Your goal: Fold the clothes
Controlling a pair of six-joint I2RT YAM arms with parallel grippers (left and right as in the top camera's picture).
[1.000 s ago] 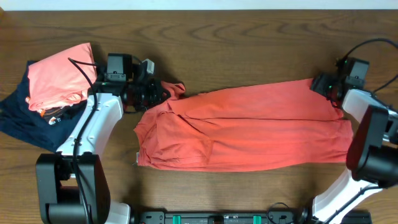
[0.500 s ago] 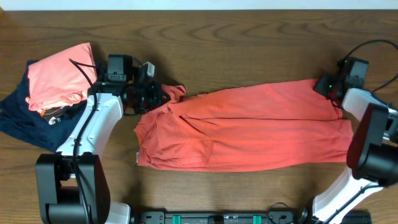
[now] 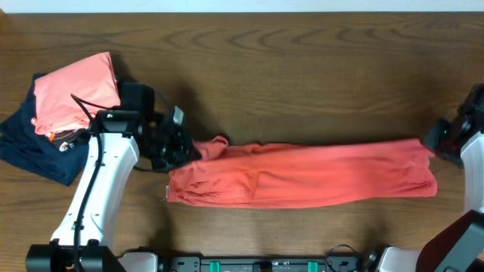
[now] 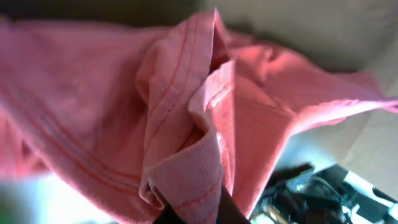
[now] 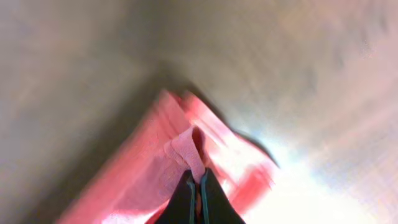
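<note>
The left arm (image 3: 98,177) wears a long white shell, with black joints at either end and a black base link furthest back from the jaws. A thin black cable (image 3: 82,104) loops off it behind the left jaws. Right behind those jaws sits a chunky black wrist block (image 3: 162,143) carrying a small pale grey piece (image 3: 176,115). The right arm (image 3: 474,151) has the same white shell and black wrist (image 3: 441,137). Up close, the right jaws are two slim dark blades edged in teal
</note>
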